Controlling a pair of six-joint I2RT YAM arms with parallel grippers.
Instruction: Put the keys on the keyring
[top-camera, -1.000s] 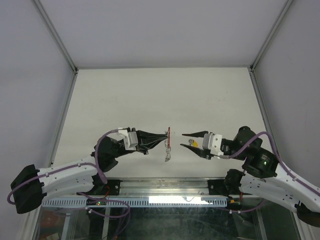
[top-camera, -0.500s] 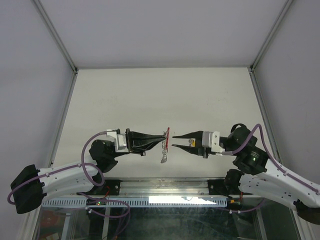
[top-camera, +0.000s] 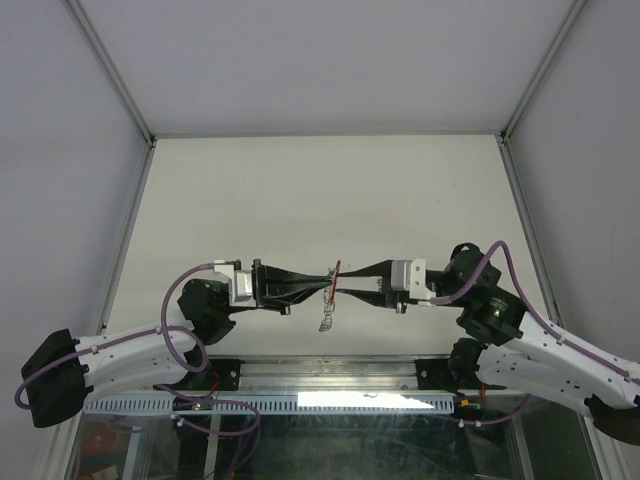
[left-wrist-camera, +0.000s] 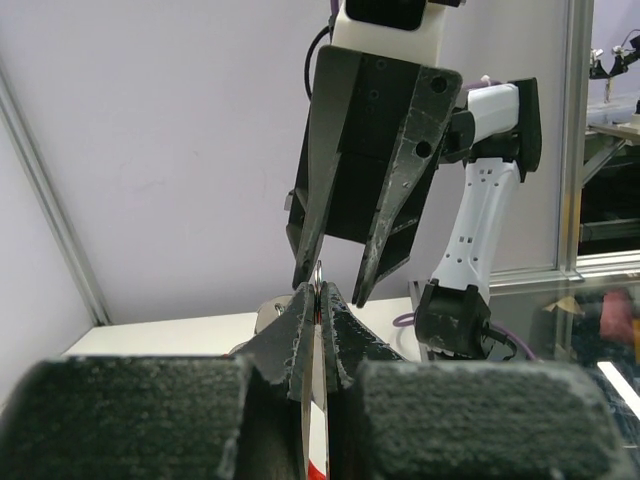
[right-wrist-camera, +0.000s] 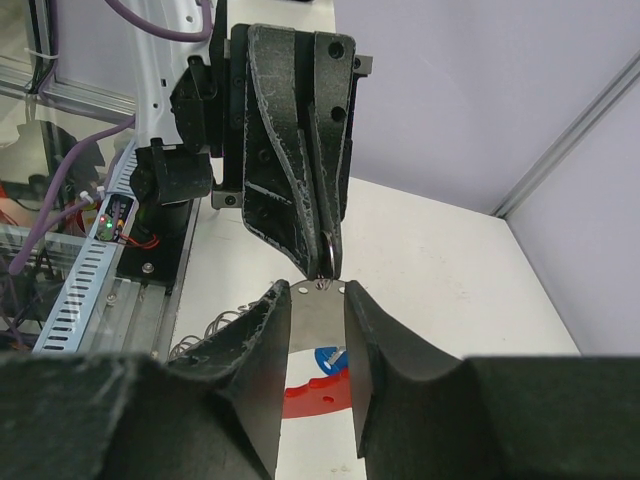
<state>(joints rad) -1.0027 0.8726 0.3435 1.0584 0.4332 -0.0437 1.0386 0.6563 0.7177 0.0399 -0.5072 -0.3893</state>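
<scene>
A: Where is the keyring, and what has it?

B: The left hand (top-camera: 325, 285) is clenched on the keyring (top-camera: 336, 270), which is lifted off the tabletop (top-camera: 300, 190). Its pads pinch the thin metal ring, and the red tab hangs lower. The silvery ring (left-wrist-camera: 316, 274) pokes out past the fingertips, and the chain (top-camera: 327, 318) hangs loose under the tab.

A: And to the right of the keyring?

B: The right hand, its fingers still apart, with nothing between the pads. The flat metal piece hangs beyond them, below the left fingertips. A bit of blue shows beside the metal, probably the key's head. The other key is not seen.

A: How will these things handle?

B: Likely all very light. The ring looks stiff, smooth and springy, so it would slip or twist unless held by the broader red tab. The chain is limp and will swing, so it is best ignored. The key is thin, rigid and slick — gripped on its flat faces it should sit firm, but a push against the ring could make it pivot. Its hole end should be left clear of the pads.
</scene>
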